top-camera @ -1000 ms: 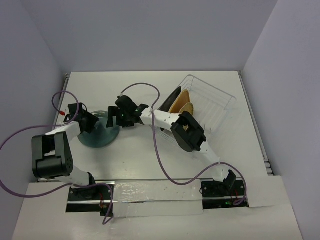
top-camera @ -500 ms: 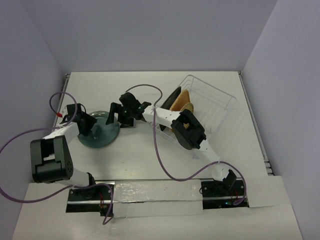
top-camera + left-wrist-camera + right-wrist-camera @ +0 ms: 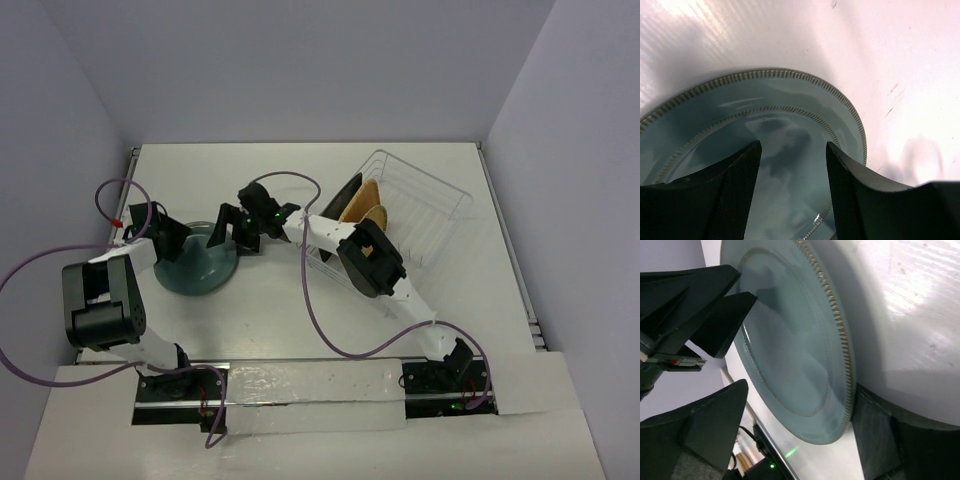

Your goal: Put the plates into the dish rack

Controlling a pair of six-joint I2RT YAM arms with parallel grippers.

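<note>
The round teal-grey plate (image 3: 203, 266) lies on the table left of centre. My left gripper (image 3: 172, 240) is at its left rim, open, fingers (image 3: 735, 190) hovering over the glazed face (image 3: 785, 115) with nothing between them. My right gripper (image 3: 232, 228) is at the plate's far-right rim, open. In the right wrist view its jaws straddle the plate (image 3: 790, 340): one finger (image 3: 875, 435) touches the beaded edge, the other (image 3: 715, 425) stands apart. The wire dish rack (image 3: 425, 205) at the right holds a black plate (image 3: 343, 195) and two bamboo plates (image 3: 365, 208) on edge.
The left wall runs close beside the left arm (image 3: 100, 300). Purple cables (image 3: 310, 290) loop over the table between the arms. The right arm's forearm (image 3: 370, 258) lies across the rack's near-left corner.
My right gripper has slid left onto the teal plate's rim and its jaws have narrowed slightly. My left gripper has shifted a little back and left, opening somewhat.
</note>
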